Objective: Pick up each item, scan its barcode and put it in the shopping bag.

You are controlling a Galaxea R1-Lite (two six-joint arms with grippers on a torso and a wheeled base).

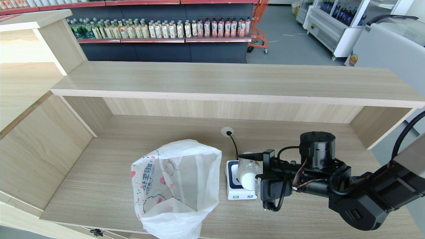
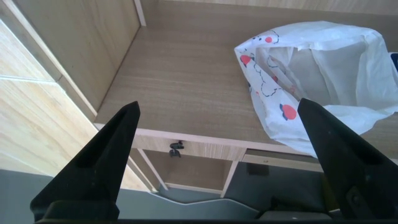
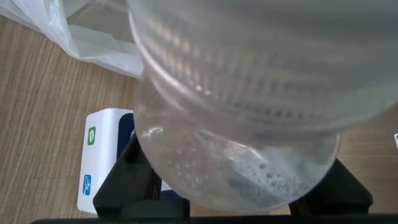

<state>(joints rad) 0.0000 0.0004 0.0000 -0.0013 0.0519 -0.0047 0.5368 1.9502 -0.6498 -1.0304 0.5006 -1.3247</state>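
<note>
- clear plastic bottle [image 1: 247, 170]: clamped across its body in the right gripper [image 1: 255, 167], held above the barcode scanner [image 1: 236, 193]; white end turned toward the near side of the counter [image 1: 99, 179]; droplets on the inside of the rounded clear wall in the right wrist view [image 3: 249, 93]; contact with the scanner not discernible
- right gripper: dark fingers [image 3: 134, 180] closed on either side of the bottle, arm coming in from the right end of the counter
- barcode scanner: white block with a blue panel, flat on the counter just beside the shopping bag [image 1: 176, 186], on the bag's right; black cable [image 1: 233, 144] running back to a round grommet [image 1: 227, 131] in the counter top
- shopping bag: thin white plastic with red and blue cartoon print, standing open-mouthed at the near edge of the counter, mid-width
- left gripper [image 2: 217, 107]: jaws wide apart, nothing between them; fingers [image 2: 112, 155] over the near edge of the counter, to the left of the bag [image 2: 311, 81]
- raised wooden ledge [image 1: 232, 79] along the far side of the counter
- shelf of bottled drinks [image 1: 159, 30] in the aisle behind
</note>
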